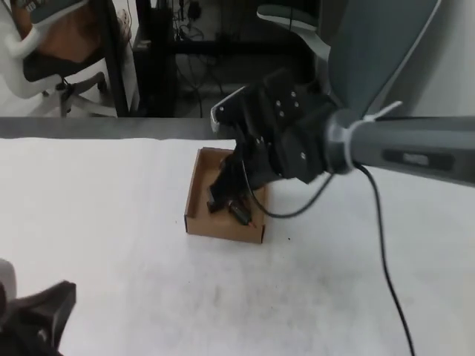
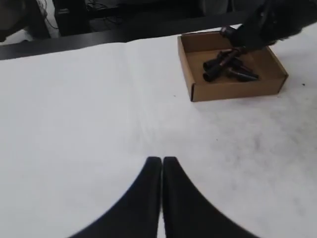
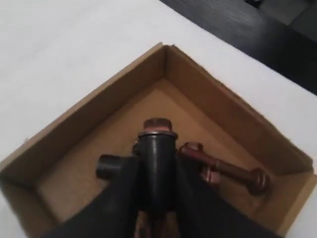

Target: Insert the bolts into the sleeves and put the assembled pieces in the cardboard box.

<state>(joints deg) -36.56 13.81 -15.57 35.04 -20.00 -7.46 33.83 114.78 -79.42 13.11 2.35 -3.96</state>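
Right gripper (image 3: 157,171) clamps an assembled piece (image 3: 157,141), long axis along its fingers, directly over the cardboard box (image 3: 94,106) interior; left gripper (image 2: 162,163), jaws closed empty, sits well apart near the table (image 2: 74,109) front edge.

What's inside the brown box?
Dark bolt-and-sleeve pieces lie in the cardboard box. The right gripper holds another sleeve above them, hiding part of the box floor.

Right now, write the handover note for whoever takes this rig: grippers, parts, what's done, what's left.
Right gripper: shut on an assembled piece, held over the cardboard box.
Left gripper: shut, empty, over the white bench.
Done: other pieces already lie in the box.
Left: probably just open the right gripper to drop this piece in.
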